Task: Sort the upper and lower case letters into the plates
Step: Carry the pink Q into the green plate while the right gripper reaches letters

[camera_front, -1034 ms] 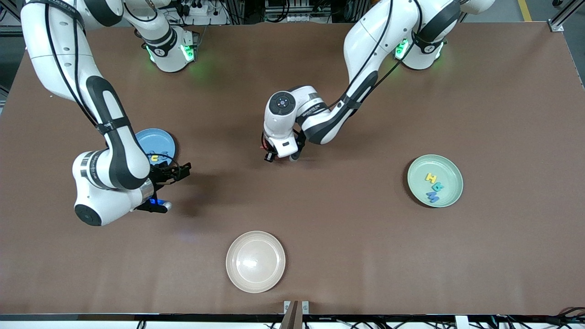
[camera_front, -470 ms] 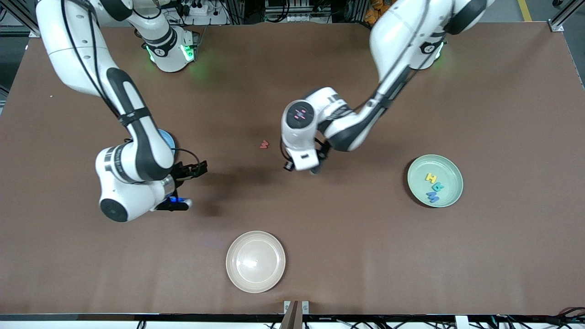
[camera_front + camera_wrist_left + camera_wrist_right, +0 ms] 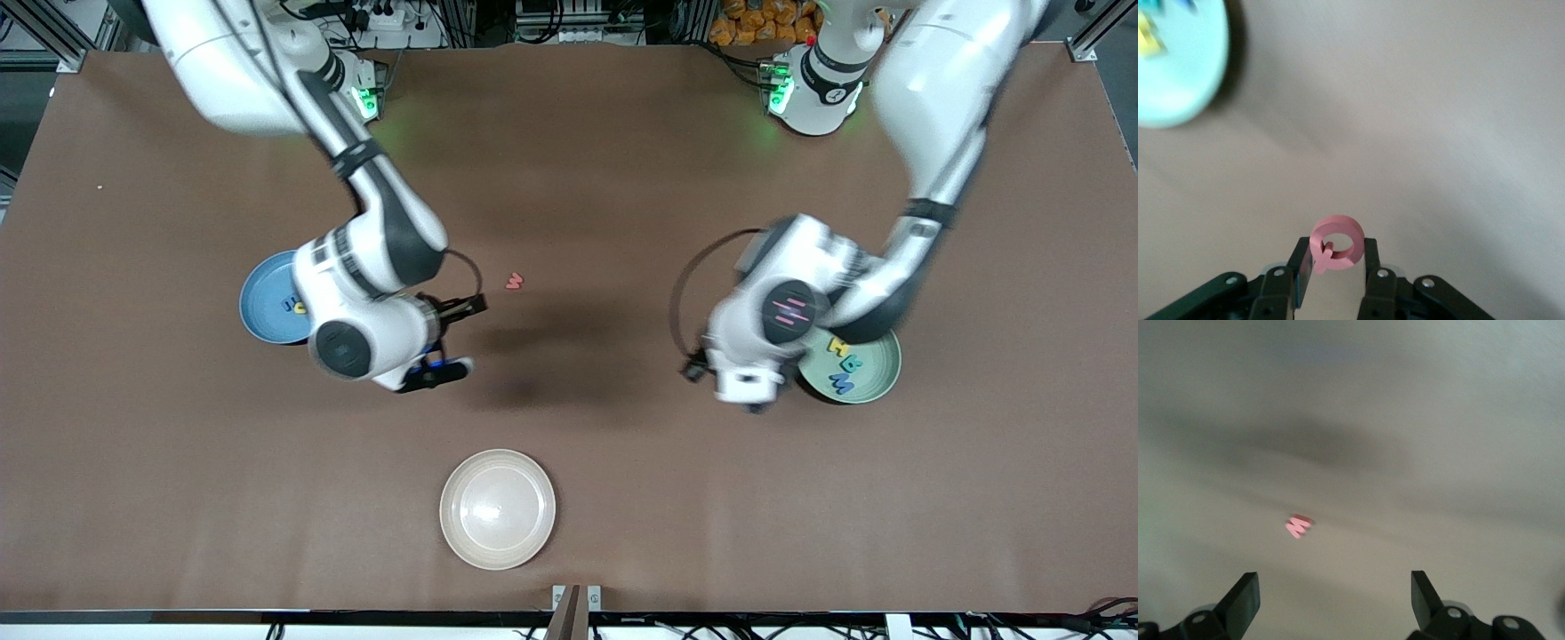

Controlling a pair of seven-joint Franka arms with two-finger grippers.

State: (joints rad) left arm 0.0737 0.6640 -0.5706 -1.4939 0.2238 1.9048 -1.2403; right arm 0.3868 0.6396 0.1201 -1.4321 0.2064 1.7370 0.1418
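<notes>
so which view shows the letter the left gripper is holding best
The left wrist view: the pink round letter sits pinched in the left gripper. In the front view the arm hides it; the right wrist view shows none of it.

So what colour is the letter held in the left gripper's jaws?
Pinkish red: the round letter in the left gripper, best seen in the left wrist view.

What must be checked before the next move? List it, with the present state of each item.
1. Left gripper shut on the red ring-shaped letter: ok.
2. Held letter over the green plate: not ok, the gripper hangs beside its rim.
3. Room in the green plate beside the yellow, teal and blue letters: ok.
4. Right gripper open: ok.
5. Red letter on the table free to grasp: ok, it lies bare ahead of the right gripper.
6. Whether the red table letter is upper or lower case: cannot tell.
</notes>
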